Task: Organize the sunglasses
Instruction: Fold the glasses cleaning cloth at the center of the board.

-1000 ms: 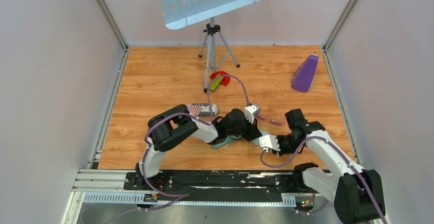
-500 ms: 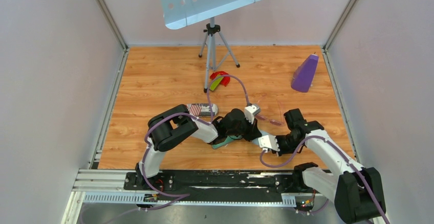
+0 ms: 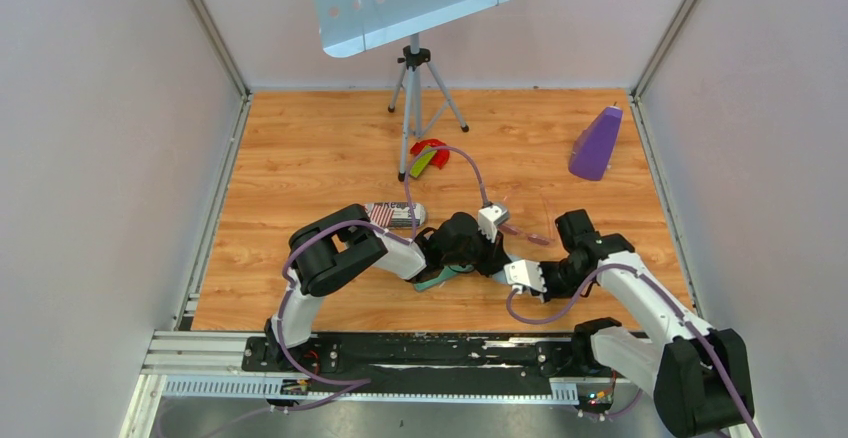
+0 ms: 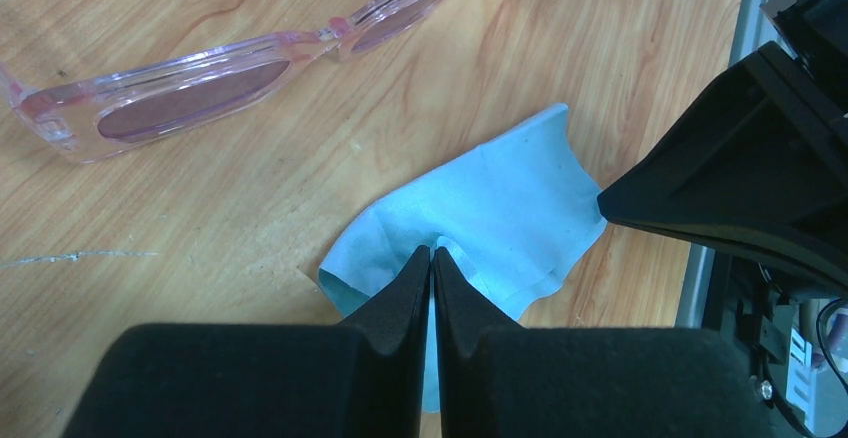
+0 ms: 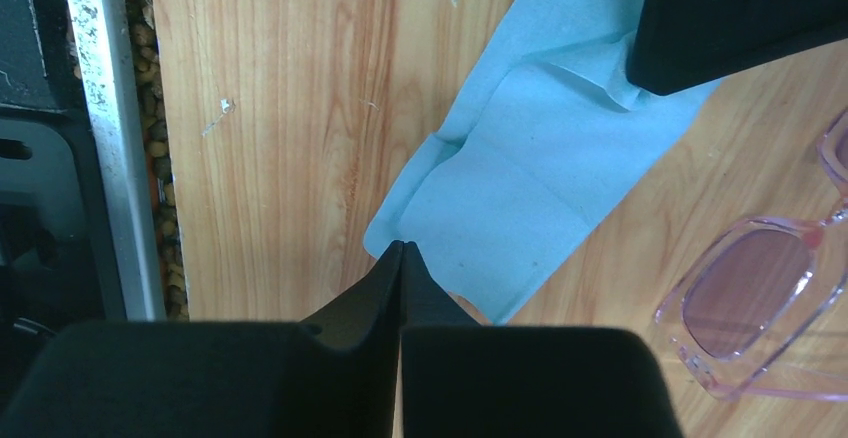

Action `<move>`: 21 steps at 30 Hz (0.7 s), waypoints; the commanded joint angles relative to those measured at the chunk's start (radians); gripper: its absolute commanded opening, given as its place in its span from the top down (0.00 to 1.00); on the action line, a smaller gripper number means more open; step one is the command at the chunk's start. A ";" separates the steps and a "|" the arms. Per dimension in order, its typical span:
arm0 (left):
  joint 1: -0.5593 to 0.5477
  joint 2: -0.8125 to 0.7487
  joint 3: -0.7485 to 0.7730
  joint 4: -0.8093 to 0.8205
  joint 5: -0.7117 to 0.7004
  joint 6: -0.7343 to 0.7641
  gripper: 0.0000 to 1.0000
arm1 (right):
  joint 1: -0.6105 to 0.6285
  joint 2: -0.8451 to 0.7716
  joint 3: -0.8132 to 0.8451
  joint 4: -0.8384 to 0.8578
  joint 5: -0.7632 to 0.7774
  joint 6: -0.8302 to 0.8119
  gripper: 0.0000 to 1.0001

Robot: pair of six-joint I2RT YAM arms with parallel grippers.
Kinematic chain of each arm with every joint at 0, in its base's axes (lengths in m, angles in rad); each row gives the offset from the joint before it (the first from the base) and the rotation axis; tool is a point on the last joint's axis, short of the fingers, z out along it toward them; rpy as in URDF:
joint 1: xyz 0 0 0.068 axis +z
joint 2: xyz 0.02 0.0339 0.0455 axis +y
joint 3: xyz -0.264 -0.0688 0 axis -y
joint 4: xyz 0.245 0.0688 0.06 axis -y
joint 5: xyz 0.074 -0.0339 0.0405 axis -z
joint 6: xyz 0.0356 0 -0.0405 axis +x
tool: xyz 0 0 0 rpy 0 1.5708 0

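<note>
Fingers [image 4: 398,308] together: left gripper [image 4: 432,258] pinching cloth [image 4: 500,208], right gripper [image 5: 402,250] at its edge.

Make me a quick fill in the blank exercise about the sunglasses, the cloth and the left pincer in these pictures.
1. The cloth pinched in the left pincer is light ___ in colour.
2. The sunglasses have a translucent ___ frame.
3. The sunglasses lie on the wooden table, gripped by ___ pincer.
Missing words: blue; pink; neither.
</note>
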 commanded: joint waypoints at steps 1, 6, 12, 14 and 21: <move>0.008 0.002 -0.004 0.051 0.006 0.004 0.93 | 0.018 -0.014 0.039 -0.072 0.024 0.009 1.00; 0.008 -0.009 -0.012 0.052 0.009 0.005 0.93 | 0.018 -0.033 0.037 -0.097 0.044 -0.001 1.00; 0.006 -0.024 -0.041 0.068 0.007 -0.002 0.93 | 0.018 -0.053 0.026 -0.116 0.048 0.001 1.00; 0.006 -0.028 -0.047 0.070 0.008 -0.001 0.93 | 0.018 -0.061 0.027 -0.120 0.044 0.002 1.00; 0.007 -0.044 -0.075 0.147 0.015 -0.007 0.93 | 0.018 -0.063 0.027 -0.118 0.025 0.015 1.00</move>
